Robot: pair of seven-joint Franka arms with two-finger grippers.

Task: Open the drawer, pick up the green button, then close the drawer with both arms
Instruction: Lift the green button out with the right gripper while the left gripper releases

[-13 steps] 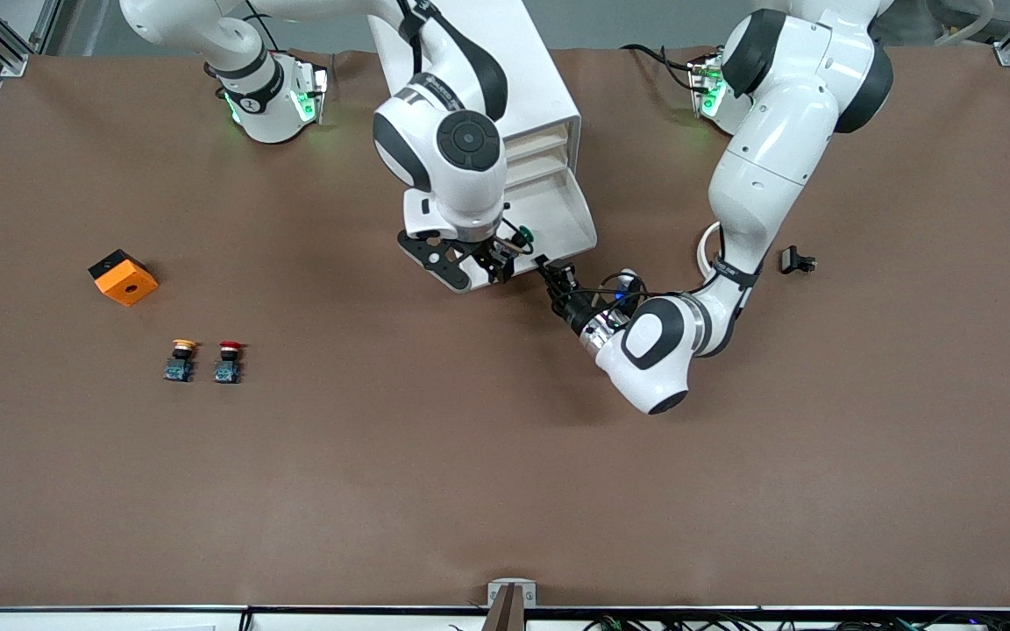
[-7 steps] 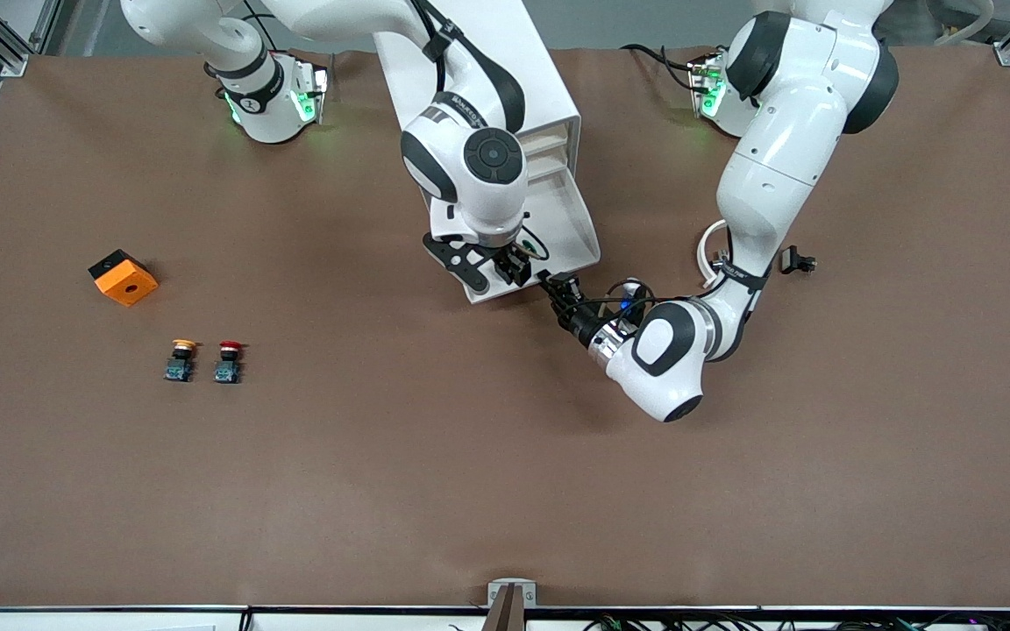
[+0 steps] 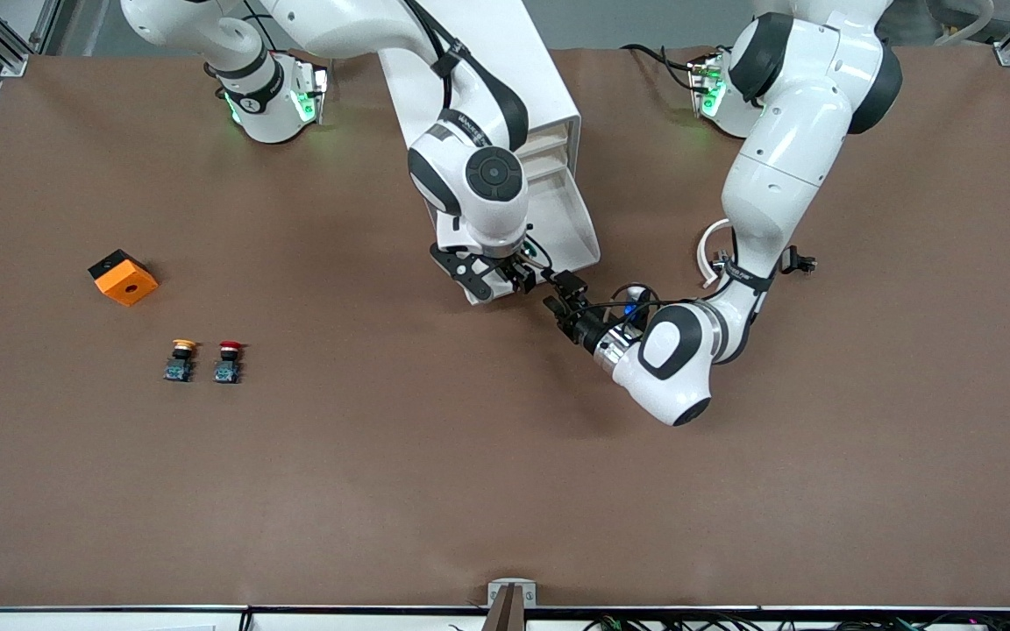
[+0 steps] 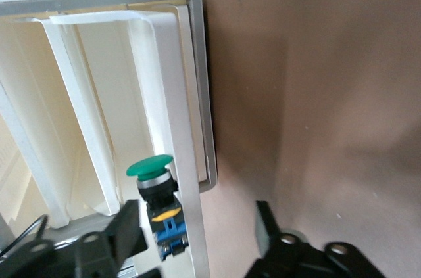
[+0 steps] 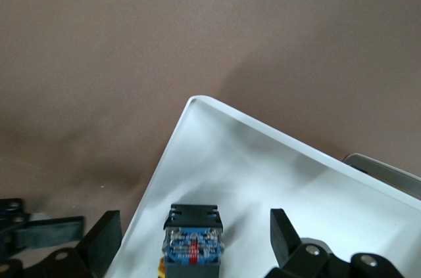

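Note:
The white cabinet [image 3: 540,79] stands at the table's back middle, with its lowest drawer [image 3: 571,219] pulled out toward the front camera. The green-capped button [image 4: 155,189] lies in the drawer near its front wall. In the right wrist view I see its blue-grey base [image 5: 194,238]. My right gripper [image 3: 512,276] is open over the drawer's front corner, its fingers on either side of the button [image 5: 191,235]. My left gripper [image 3: 562,294] is open at the drawer's front wall [image 4: 191,225]. That wall stands between its fingers [image 4: 128,235].
An orange block [image 3: 123,277], a yellow-capped button [image 3: 181,359] and a red-capped button [image 3: 228,359] lie toward the right arm's end of the table. A small black part [image 3: 797,260] and a white cable loop [image 3: 708,250] lie near the left arm.
My right gripper has moved across the open drawer's front toward the left arm's end and now straddles the button. My left gripper has drawn slightly toward the front camera, and the drawer is out a little more.

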